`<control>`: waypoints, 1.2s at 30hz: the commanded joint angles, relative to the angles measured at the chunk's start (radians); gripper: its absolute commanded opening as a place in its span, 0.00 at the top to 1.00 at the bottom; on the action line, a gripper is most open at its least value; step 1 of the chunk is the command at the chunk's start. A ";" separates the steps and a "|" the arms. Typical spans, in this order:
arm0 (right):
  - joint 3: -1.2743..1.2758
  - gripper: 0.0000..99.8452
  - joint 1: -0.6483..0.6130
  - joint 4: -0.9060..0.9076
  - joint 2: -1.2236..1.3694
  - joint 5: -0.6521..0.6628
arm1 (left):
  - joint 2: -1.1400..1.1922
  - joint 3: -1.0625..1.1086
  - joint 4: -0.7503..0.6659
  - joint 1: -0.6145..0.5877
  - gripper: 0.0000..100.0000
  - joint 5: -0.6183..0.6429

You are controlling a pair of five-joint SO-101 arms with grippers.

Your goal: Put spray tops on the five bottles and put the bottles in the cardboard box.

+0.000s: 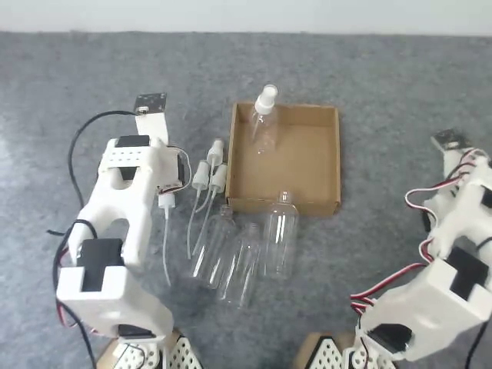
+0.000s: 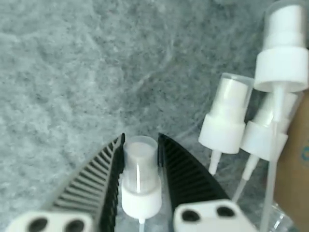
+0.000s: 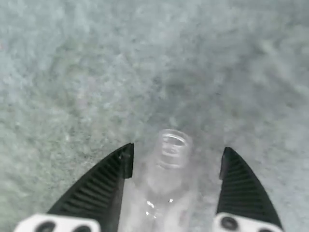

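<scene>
**Little top held, bare bottle waiting**

The left gripper [image 2: 141,140] is pinched tight on one top [image 2: 140,188]. Its two black sides press on the clear cap. The top is light and hard, but its long thin tube bends. So the white collar is the best place to hold it. Squeezing the clear cap might pop it off. Three more tops [image 1: 207,173] lie just beside the box [image 1: 337,157].

The right gripper [image 3: 177,150] is wide open and holds nothing. A bottle [image 3: 166,193] with no top sits between its sides. It looks empty, light, smooth and slippery, and thin enough to squash. I would hold it gently round the body, just under the neck. Three bottles [image 1: 242,265] lie in front of the box. One done bottle [image 1: 264,123] is in the box.
</scene>
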 commanded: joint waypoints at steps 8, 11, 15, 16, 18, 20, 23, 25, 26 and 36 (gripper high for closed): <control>-0.172 0.76 -0.002 0.257 -0.051 0.037 | -0.072 -0.004 -0.018 -0.003 0.99 -0.035; -0.087 0.76 0.004 0.260 -0.151 0.057 | -0.072 -0.004 -0.018 0.000 0.99 -0.035; 0.100 0.76 0.008 0.171 -0.326 0.091 | -0.072 -0.004 -0.018 0.003 0.99 -0.035; 0.147 0.76 0.010 0.134 -0.355 0.095 | -0.072 -0.004 -0.018 0.003 0.99 -0.035; 0.207 0.76 0.019 0.079 -0.372 0.095 | -0.072 -0.004 -0.017 0.002 0.99 -0.035; 0.221 0.76 0.025 0.048 -0.354 0.095 | -0.072 -0.002 -0.017 0.002 0.99 -0.035; 0.195 0.76 0.041 0.019 -0.285 0.094 | -0.072 0.001 -0.017 0.002 0.99 -0.035; 0.153 0.76 0.051 0.010 -0.226 0.078 | -0.072 0.012 -0.020 0.005 0.99 -0.035; 0.129 0.76 0.054 0.008 -0.197 0.077 | -0.072 0.013 -0.020 0.005 0.99 -0.035; 0.081 0.79 0.050 -0.045 -0.051 0.074 | -0.072 0.016 -0.040 0.005 0.99 -0.035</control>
